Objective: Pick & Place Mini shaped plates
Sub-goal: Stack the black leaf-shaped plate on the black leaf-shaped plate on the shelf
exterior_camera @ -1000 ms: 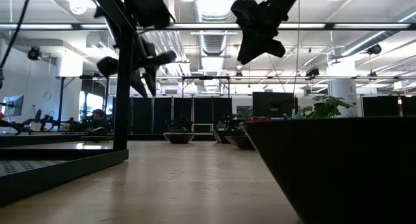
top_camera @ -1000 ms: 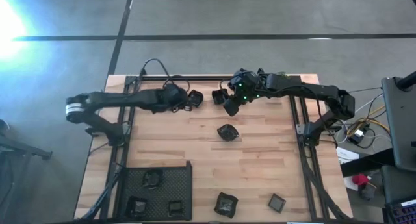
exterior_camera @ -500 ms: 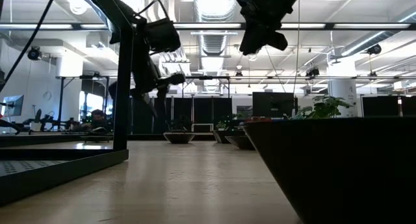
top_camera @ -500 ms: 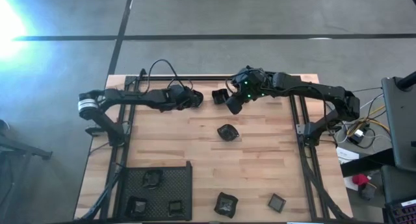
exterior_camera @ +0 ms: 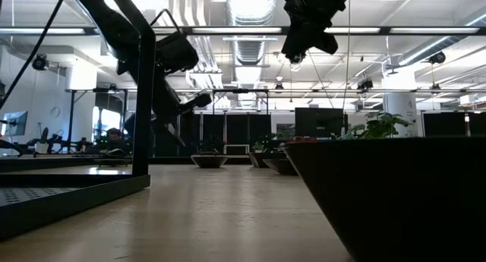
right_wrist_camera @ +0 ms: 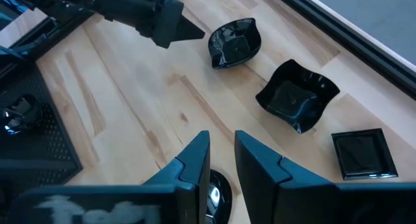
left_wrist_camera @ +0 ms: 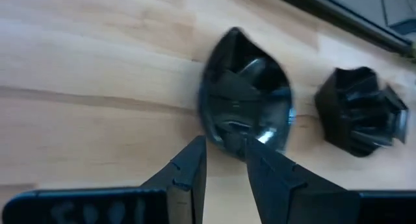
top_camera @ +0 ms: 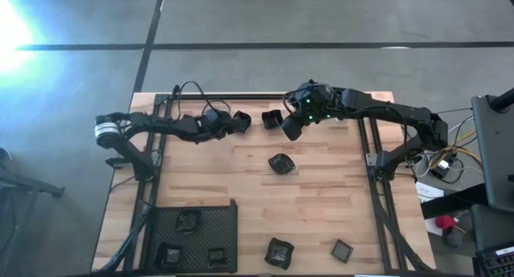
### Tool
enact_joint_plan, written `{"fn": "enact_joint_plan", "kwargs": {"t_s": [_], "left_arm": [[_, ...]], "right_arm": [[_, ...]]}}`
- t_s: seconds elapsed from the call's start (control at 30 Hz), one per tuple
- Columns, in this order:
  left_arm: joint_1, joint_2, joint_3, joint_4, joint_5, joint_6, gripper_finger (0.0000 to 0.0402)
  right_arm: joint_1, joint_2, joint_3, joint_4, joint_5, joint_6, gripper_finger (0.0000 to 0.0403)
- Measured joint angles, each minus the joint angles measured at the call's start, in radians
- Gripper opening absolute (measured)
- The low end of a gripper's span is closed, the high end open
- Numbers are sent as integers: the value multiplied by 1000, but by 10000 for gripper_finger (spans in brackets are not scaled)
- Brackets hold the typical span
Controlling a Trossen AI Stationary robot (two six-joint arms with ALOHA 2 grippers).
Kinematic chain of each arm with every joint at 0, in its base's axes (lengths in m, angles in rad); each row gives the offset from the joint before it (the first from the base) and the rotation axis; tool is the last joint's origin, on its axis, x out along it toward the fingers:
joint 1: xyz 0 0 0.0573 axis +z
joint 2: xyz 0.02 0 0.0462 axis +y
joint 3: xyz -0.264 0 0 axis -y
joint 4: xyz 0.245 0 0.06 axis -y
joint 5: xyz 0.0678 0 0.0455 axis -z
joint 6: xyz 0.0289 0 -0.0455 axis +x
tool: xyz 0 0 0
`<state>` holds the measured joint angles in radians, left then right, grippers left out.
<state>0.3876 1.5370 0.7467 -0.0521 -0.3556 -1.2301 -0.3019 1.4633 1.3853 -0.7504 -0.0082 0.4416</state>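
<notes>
Small black dishes (top_camera: 280,164) scattered across table

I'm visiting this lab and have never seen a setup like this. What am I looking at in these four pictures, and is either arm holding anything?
You see two dark robot arms working at a wooden table. One picture looks straight down from above, one looks level across the tabletop into the room, and the other two come from cameras on each arm's wrist.

Small black dishes of different shapes lie scattered on the wood. Three more sit in a black mesh tray at the near left corner.

The left pincer is low at the far side of the table, its fingers apart right next to a leaf-shaped dish, not yet gripping it. A faceted dish lies beside that one.

The right pincer hangs above the table nearby. It holds nothing, with a narrow gap between its fingers.
</notes>
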Motion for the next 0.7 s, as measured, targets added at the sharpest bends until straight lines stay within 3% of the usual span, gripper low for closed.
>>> {"fn": "enact_joint_plan", "kwargs": {"t_s": [0.17,0.33,0.7], "left_arm": [[17,2,-56,54,-1,-66,100],[17,13,-106,210,3,-57,100],[18,110,-104,338,4,-45,100]], "right_arm": [[0,-2,0,0,0,0,68],[0,-4,0,1,0,0,68],[-2,-4,0,1,0,0,68]]}}
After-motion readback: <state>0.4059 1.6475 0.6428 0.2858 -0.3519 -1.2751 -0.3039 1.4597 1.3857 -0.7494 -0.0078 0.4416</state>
